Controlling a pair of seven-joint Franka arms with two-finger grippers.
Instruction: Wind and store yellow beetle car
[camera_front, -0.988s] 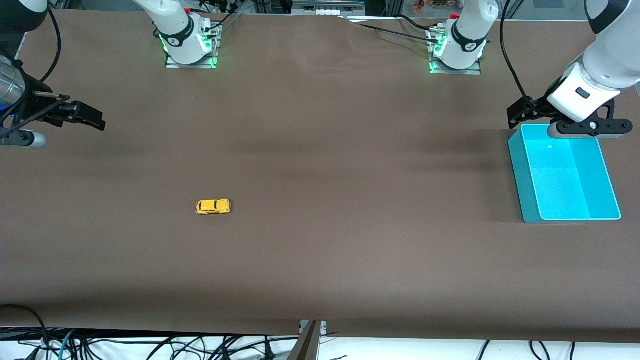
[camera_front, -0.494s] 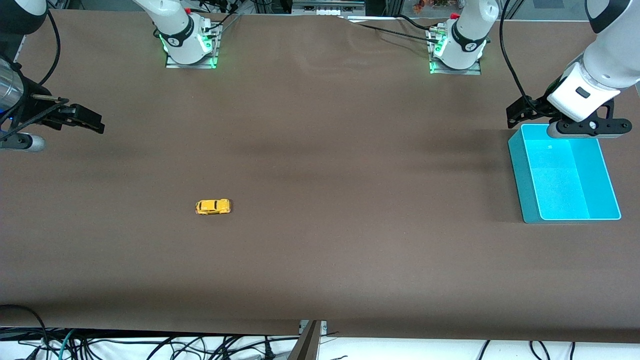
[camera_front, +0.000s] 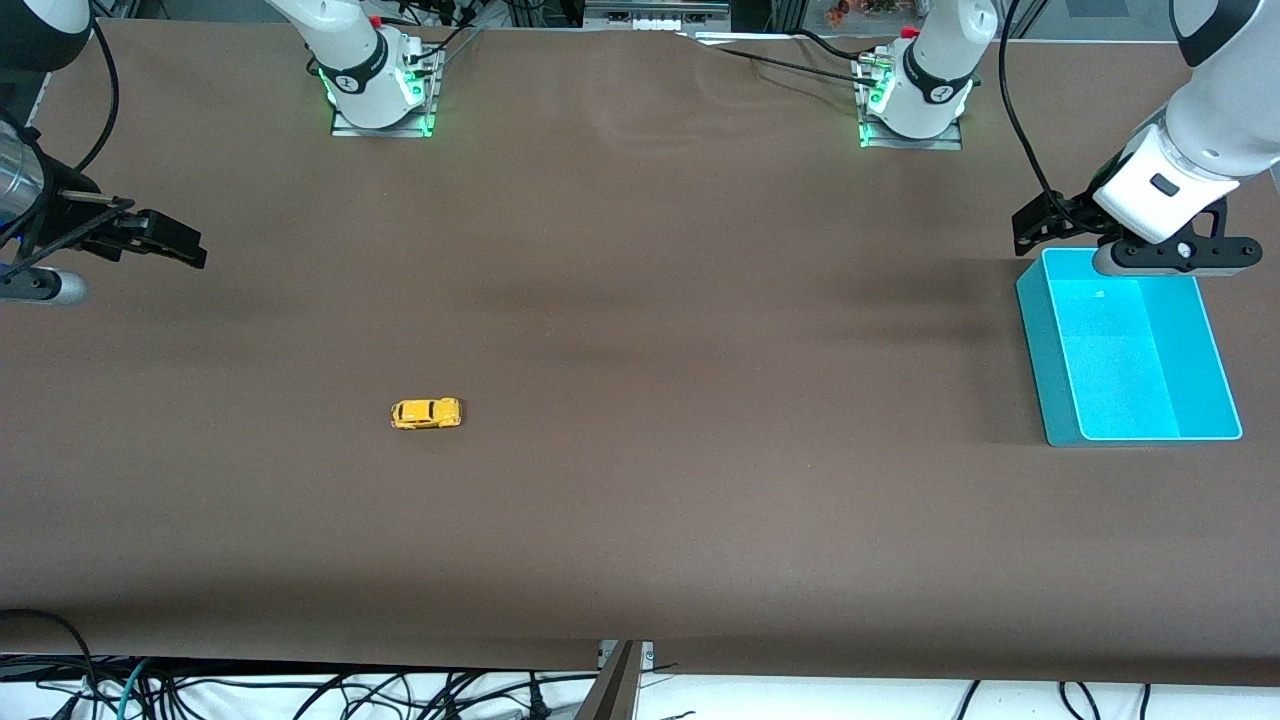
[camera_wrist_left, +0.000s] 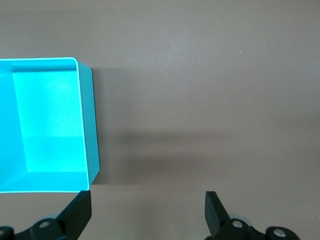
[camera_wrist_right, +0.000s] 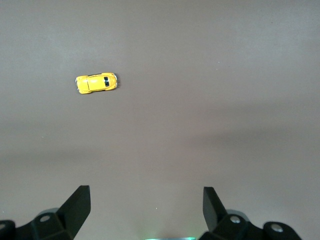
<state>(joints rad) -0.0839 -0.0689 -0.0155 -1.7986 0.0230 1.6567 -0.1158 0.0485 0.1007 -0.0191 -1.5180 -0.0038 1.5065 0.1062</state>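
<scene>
The yellow beetle car (camera_front: 426, 413) stands on its wheels on the brown table, toward the right arm's end and nearer to the front camera than both grippers. It also shows in the right wrist view (camera_wrist_right: 96, 83). My right gripper (camera_front: 180, 242) hangs open and empty over the table's edge at that end, well away from the car; its open jaws show in the right wrist view (camera_wrist_right: 146, 202). My left gripper (camera_front: 1042, 222) is open and empty over the table beside the cyan bin's corner (camera_wrist_left: 148, 207).
The cyan bin (camera_front: 1040, 350) stands empty at the left arm's end of the table; it also shows in the left wrist view (camera_wrist_left: 90, 125). The two arm bases (camera_front: 380, 90) (camera_front: 915, 100) stand along the table's edge farthest from the front camera. Cables hang below the table's edge nearest the front camera.
My right gripper has drifted slightly toward its end of the table. The left gripper has barely shifted. The car and the bin have not moved.
</scene>
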